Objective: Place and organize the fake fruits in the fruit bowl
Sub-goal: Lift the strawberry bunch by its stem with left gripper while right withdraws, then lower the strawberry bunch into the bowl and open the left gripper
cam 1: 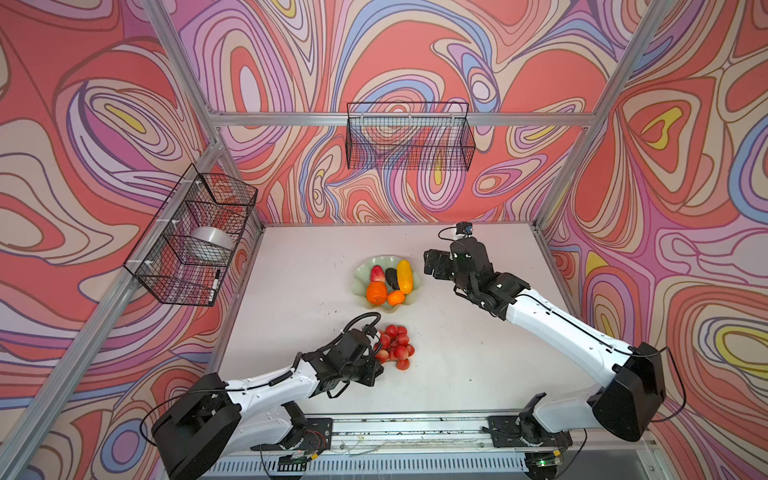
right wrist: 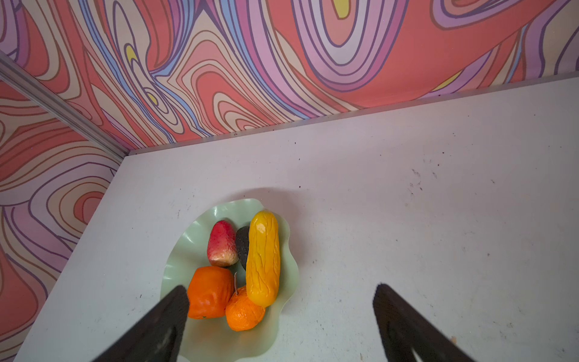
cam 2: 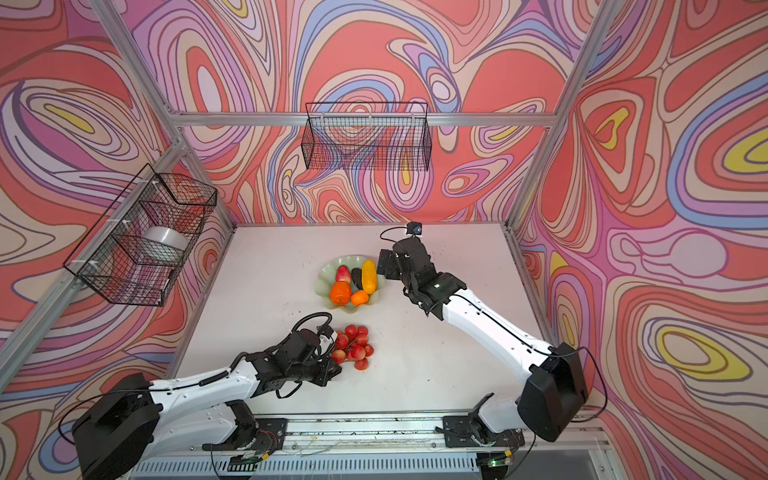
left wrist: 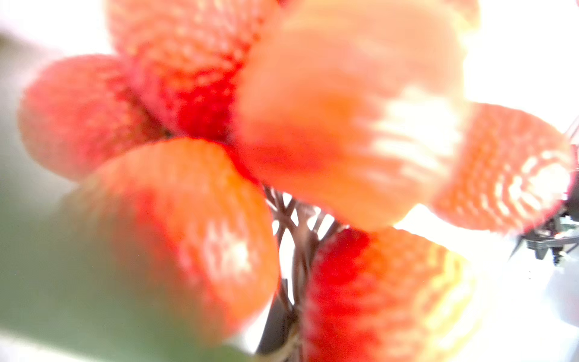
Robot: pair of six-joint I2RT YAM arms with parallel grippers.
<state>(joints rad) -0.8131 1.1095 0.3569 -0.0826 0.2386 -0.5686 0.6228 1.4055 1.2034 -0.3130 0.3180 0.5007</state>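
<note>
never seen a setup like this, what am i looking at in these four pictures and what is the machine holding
These are two white-and-black robot arms fixed at the table's near edge, each ending in two fingers. Two pictures look down from an overhead camera pair. The other two come from a small camera on each arm's wrist.

On the table sits a pale green fruit bowl holding five fake fruits: a red-yellow pear-like fruit, a dark avocado, a ribbed yellow oblong, a bigger orange and a smaller orange.

The red grape bunch lies on the table outside the bowl. The left gripper seems closed on its edge, so its wrist picture is a red blur. The right gripper hangs open beside the bowl, holding nothing.
</note>
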